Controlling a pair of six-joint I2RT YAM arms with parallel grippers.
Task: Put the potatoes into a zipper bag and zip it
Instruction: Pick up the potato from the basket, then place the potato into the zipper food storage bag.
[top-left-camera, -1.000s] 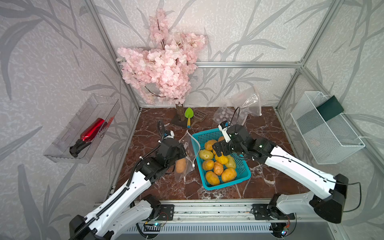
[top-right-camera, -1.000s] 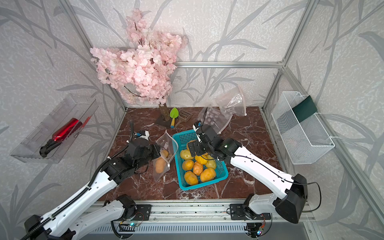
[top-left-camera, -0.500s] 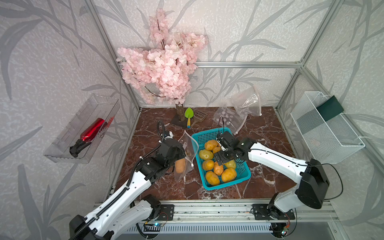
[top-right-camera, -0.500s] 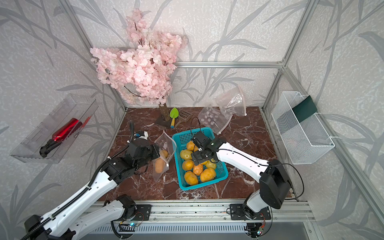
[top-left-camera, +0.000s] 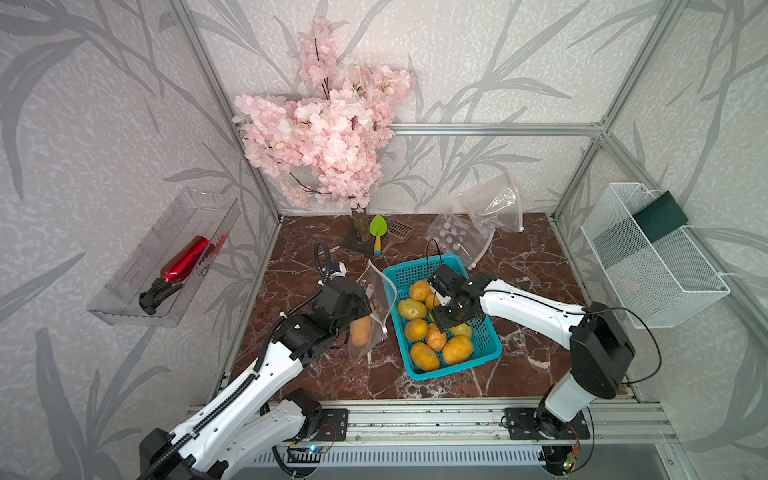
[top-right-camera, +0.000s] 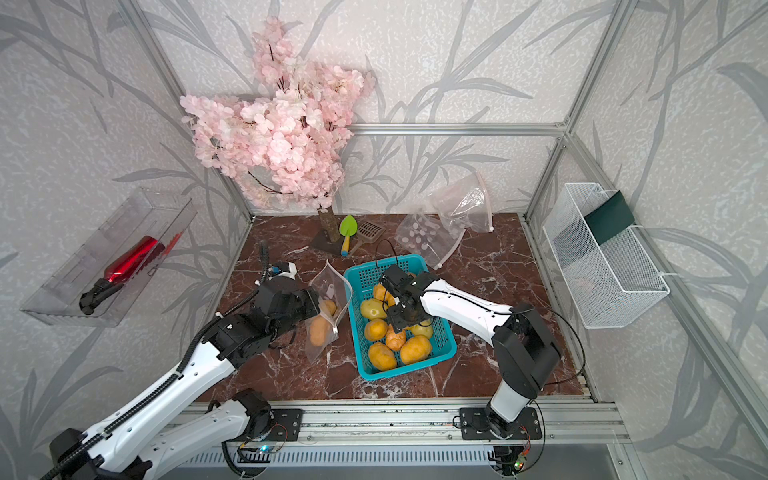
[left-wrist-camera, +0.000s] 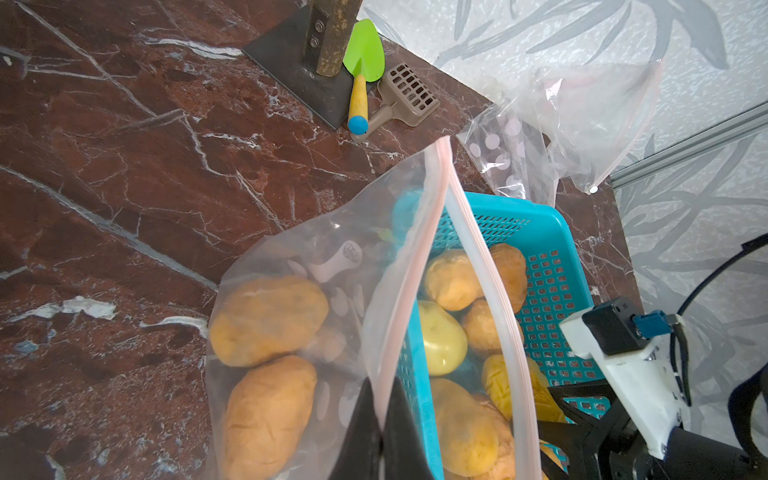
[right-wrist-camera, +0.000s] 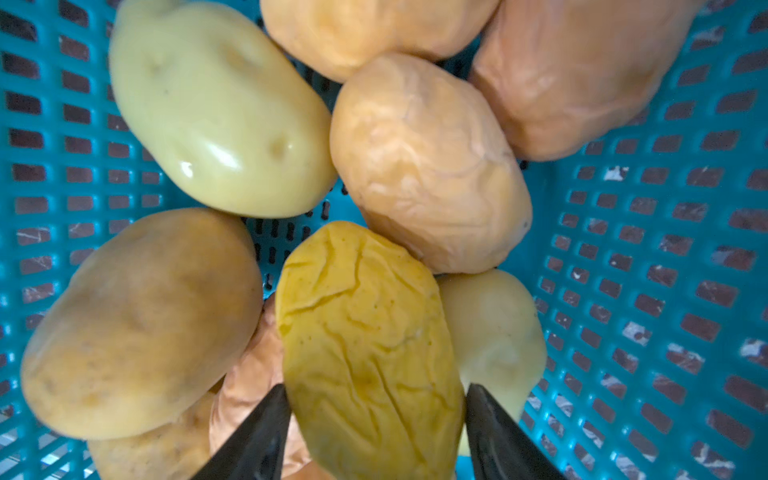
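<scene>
Pinching the limp bag (left-wrist-camera: 353, 232) by its rim, our left gripper (left-wrist-camera: 380, 419) keeps two potatoes (left-wrist-camera: 268, 318) just below it. Our right gripper (right-wrist-camera: 376, 395) straddles a wrinkled, soft-looking potato (right-wrist-camera: 365, 316) in the basket (right-wrist-camera: 623, 249), jaws against its narrow waist. Whether they grip firmly we cannot tell, and the rounded skin may slip.

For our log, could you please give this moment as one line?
left tool: shut on zipper bag | inside: two potatoes | right tool: flanks yellow potato in basket
</scene>
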